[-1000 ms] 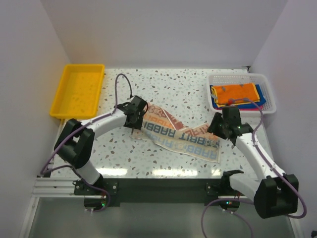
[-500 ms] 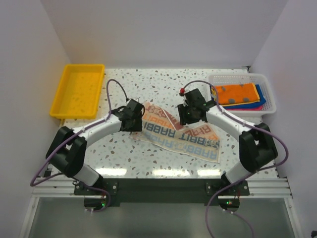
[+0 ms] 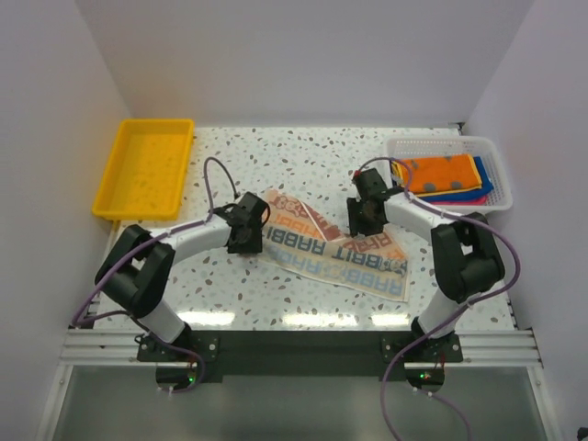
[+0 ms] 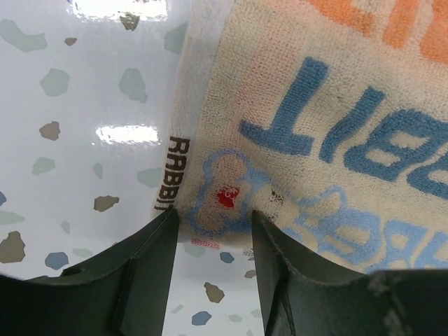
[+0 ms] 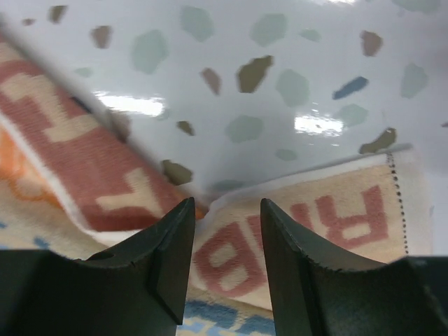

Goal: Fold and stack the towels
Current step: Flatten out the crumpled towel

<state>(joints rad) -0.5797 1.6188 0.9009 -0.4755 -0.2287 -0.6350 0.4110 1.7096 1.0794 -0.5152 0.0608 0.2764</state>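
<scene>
The orange-blue printed towel (image 3: 331, 250) lies rumpled on the speckled table, partly folded over itself. My left gripper (image 3: 246, 241) is open, low over the towel's left corner; the wrist view shows that corner (image 4: 224, 203) just beyond my open fingers (image 4: 147, 273). My right gripper (image 3: 360, 222) is open over the towel's far right edge, where a folded flap (image 5: 308, 224) meets the lower layer. An orange towel (image 3: 443, 173) lies on top of blue and pink ones in the white basket (image 3: 496, 179).
A yellow plastic tray (image 3: 147, 167) sits at the table's back left. The white mesh basket stands at the back right, close to my right arm. White walls enclose the table on three sides.
My right arm has swung from the table's right side toward the towel's far right edge. My left gripper has shifted slightly along the towel's left corner. The towel lies much as before.
</scene>
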